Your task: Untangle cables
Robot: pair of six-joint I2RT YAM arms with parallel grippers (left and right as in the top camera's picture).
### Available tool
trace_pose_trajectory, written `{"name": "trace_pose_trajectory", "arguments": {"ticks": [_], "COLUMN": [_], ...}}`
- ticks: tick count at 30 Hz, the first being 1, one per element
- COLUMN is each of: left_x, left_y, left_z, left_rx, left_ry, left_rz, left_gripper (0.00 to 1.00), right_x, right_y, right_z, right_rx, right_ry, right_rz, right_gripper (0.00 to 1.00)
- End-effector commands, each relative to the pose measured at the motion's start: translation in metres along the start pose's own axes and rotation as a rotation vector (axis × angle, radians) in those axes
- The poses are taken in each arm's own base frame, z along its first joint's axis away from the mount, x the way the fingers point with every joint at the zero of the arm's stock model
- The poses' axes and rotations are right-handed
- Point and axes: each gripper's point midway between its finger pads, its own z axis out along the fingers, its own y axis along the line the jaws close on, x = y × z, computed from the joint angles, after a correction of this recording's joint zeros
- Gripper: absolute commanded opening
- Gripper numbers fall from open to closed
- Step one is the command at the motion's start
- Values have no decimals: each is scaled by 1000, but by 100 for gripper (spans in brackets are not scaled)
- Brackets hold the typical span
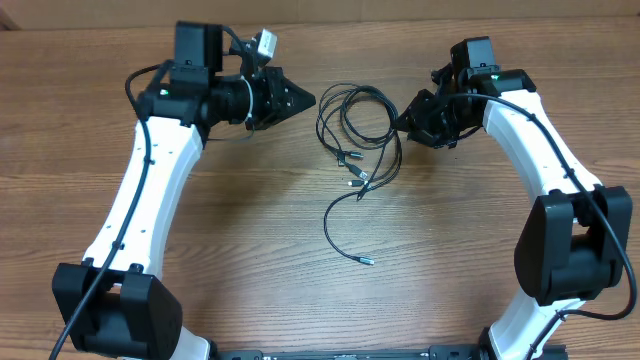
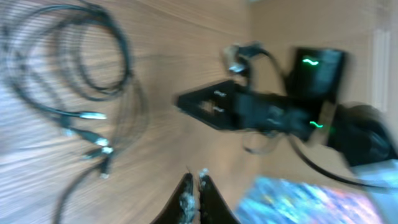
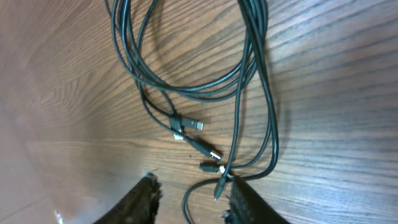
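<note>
The cables (image 1: 355,125) are thin black cords lying in loose overlapping loops at the middle of the wooden table, with metal-tipped plugs (image 1: 355,178) gathered below the loops and one long strand ending in a plug (image 1: 367,262) toward the front. My left gripper (image 1: 308,98) is shut and empty, just left of the loops; the blurred left wrist view shows its tips (image 2: 194,177) together and the cables (image 2: 74,56) at upper left. My right gripper (image 1: 402,122) is open at the loops' right edge. In the right wrist view its fingers (image 3: 189,186) straddle a cable strand (image 3: 214,93) without touching it.
The wooden table (image 1: 250,240) carries both white arms. The right arm's black wrist (image 2: 273,112) shows across from my left gripper in the left wrist view. A cardboard-coloured wall (image 1: 350,10) runs along the far edge.
</note>
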Motion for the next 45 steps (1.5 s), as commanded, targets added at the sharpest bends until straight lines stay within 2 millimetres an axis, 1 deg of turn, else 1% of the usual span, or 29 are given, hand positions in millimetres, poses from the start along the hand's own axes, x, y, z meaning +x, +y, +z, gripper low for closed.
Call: {"name": "trace_pose_trajectory", "arguments": {"ticks": [1, 2, 3, 4, 5, 6, 8, 9, 10, 12, 14, 15, 16, 17, 19, 23, 26, 31, 32, 34, 35, 38, 39, 40, 41, 42, 43, 44, 45], "left_x": [-13, -14, -14, -12, -9, -5, 5, 8, 10, 13, 15, 16, 16, 16, 5, -7, -13, -13, -11, -6, -4, -6, -6, -5, -2, 0, 0, -3, -8], "left_y": [38, 42, 44, 50, 59, 77, 109, 117, 130, 143, 160, 164, 173, 171, 155, 150, 153, 150, 150, 157, 158, 155, 151, 146, 135, 122, 106, 92, 68], "left_z": [28, 42, 56, 77, 91, 108, 133, 138, 145, 156, 171, 175, 184, 191, 207, 212, 213, 218, 220, 227, 232, 235, 236, 237, 237, 235, 228, 219, 198], "left_rx": [-256, -281, -292, -299, -316, -355, -396, -407, -427, -434, -435, -432, -428, -392, -261, -236, -275, -278, -278, -282, -266, -235, -219, -190, -130, -62, 12, 67, 159], "left_ry": [-89, -94, -92, -77, -68, -59, -29, -21, -14, -1, 10, 10, 11, 18, 4, -46, -89, -106, -102, -90, -82, -86, -82, -68, -40, -5, 28, 51, 81], "left_rz": [79, 100, 119, 134, 120, 57, -86, -106, -131, -140, -145, -144, -143, -138, -85, -43, -28, -7, -2, 1, 3, 16, 20, 22, 29, 32, 16, 0, 2], "left_gripper": [28, 43, 55, 63, 66, 65, 61, 60, 59, 60, 61, 61, 61, 59, 59, 54, 52, 39, 39, 43, 43, 40, 35, 18, 5, 4, 4, 4, 4], "right_x": [-4, -4, -3, -1, 1, 6, 13, 14, 15, 17, 19, 19, 18, 18, 17, 16, 16, 16, 17, 17, 17, 18, 17, 17, 17, 17, 18, 20, 23], "right_y": [7, 4, 1, -3, -3, -7, -14, -17, -21, -22, -23, -23, -24, -26, -27, -30, -29, -29, -30, -30, -30, -30, -30, -30, -29, -29, -28, -21, -12], "right_z": [-32, -38, -44, -49, -51, -53, -53, -53, -53, -53, -53, -53, -53, -53, -53, -53, -53, -53, -53, -53, -53, -53, -53, -53, -53, -53, -53, -52, -53], "right_rx": [-44, -41, -38, -33, -29, -19, 13, 31, 51, 57, 60, 61, 68, 75, 82, 100, 99, 99, 99, 100, 100, 100, 100, 99, 99, 98, 90, 47, -6], "right_ry": [-43, -47, -49, -47, -43, -27, -1, 0, 2, 10, 18, 19, 16, 13, 10, 3, 4, 4, 5, 8, 8, 8, 8, 7, 7, 8, 12, 26, 40], "right_rz": [-20, -22, -22, -23, -31, -39, -45, -41, -36, -39, -45, -47, -48, -49, -49, -49, -50, -50, -49, -48, -47, -47, -47, -48, -49, -60, -76, -121, -163], "right_gripper": [40, 41, 44, 45, 47, 48, 50, 50, 51, 52, 52, 52, 52, 52, 52, 52, 52, 52, 52, 52, 52, 52, 52, 52, 52, 52, 52, 52, 51]}}
